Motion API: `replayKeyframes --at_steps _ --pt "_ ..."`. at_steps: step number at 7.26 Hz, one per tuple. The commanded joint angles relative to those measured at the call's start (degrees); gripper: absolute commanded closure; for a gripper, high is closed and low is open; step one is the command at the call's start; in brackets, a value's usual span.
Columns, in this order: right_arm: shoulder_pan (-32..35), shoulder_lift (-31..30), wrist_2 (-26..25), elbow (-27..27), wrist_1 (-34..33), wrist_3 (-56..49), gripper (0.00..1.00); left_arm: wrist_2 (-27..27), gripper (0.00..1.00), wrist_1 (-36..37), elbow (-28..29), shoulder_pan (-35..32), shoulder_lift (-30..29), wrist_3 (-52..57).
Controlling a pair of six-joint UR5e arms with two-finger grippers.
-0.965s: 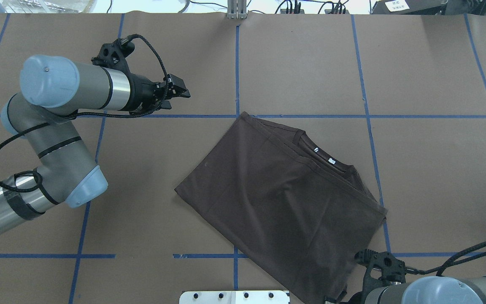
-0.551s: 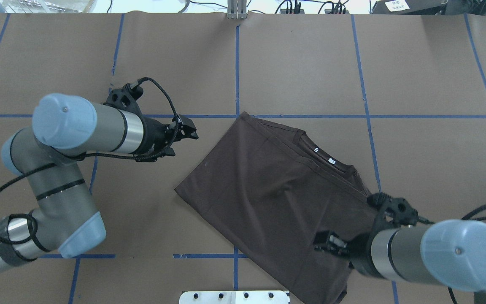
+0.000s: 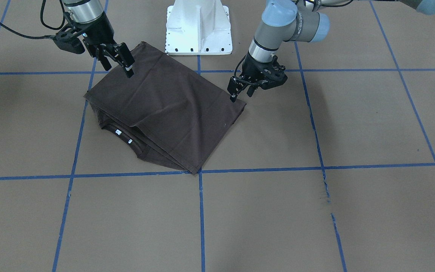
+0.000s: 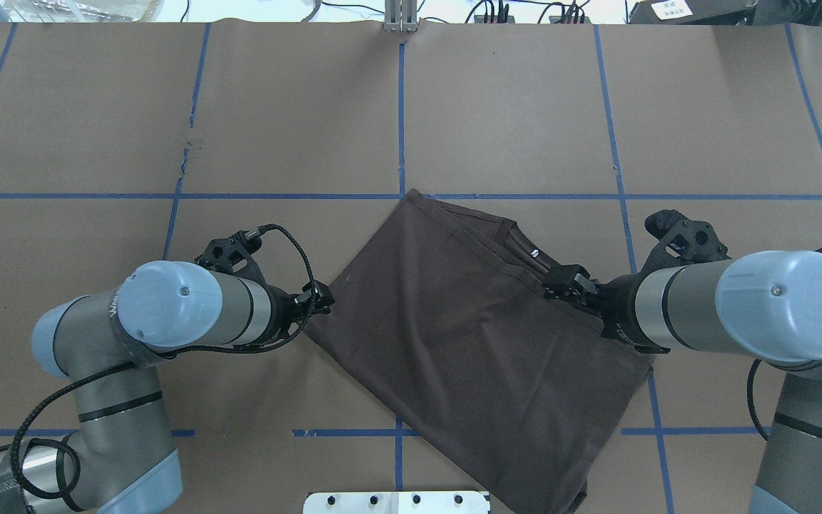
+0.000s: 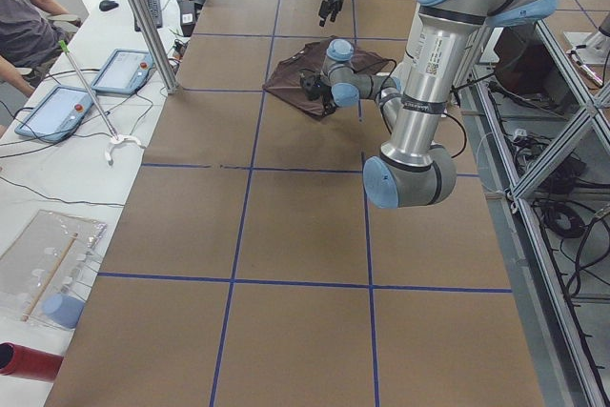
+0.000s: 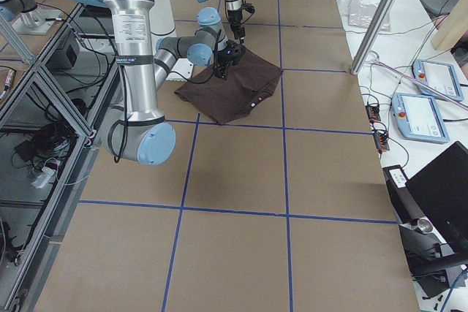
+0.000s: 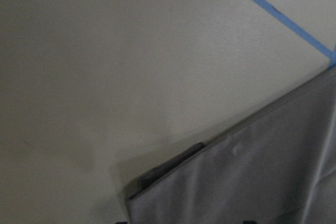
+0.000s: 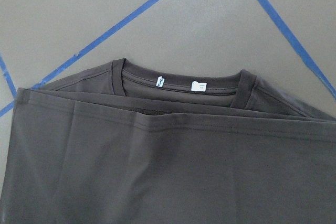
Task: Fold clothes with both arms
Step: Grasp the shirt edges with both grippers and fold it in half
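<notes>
We see one dark brown-grey T-shirt [image 4: 454,335] lying partly folded and turned diagonally on the brown paper-covered table [image 4: 525,107], near the middle and just in front of the white robot base [image 3: 198,26]. Its ribbed collar [image 8: 178,74] shows at the far edge beneath a folded-over layer, and on it we count two small white neck tags [image 8: 160,81]. There are two arms, each with one gripper. The left gripper [image 3: 240,93] points down at the shirt's left-hand corner, jaws apart and empty. The right gripper [image 3: 118,66] hangs over the shirt's opposite side, jaws also spread and holding nothing; we cannot tell whether either one touches the cloth. We judge the shirt to be light, soft and limp: it will sag and drape when lifted, and its stacked layers could slide apart or peel off singly. The best holds look to be the layered corner [image 7: 168,166] under the left gripper and the matching edge on the right, each pinched through every layer, so both sides rise together.
</notes>
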Motion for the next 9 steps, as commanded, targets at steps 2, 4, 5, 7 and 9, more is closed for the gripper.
replayKeyframes --at_steps 2,4,5,7,9 --pt "0.3 -0.1 0.12 -0.28 -0.09 -0.31 0.0 0.2 0.34 0.25 1.81 0.79 -0.16 0.03" --pt "0.3 -0.28 0.12 -0.28 -0.09 -0.31 0.0 0.72 0.59 0.25 2.33 0.79 0.02 0.29" --pt "0.3 -0.11 0.04 -0.54 -0.09 -0.31 0.0 1.25 0.82 0.25 2.34 0.79 -0.15 0.73" --pt "0.3 -0.28 0.04 -0.63 -0.09 -0.31 0.0 1.6 1.0 0.25 2.43 0.61 -0.33 1.0" --pt "0.21 -0.1 -0.05 -0.98 -0.09 -0.31 0.0 2.04 1.0 5.04 -0.37 -4.46 -0.24 9.36"
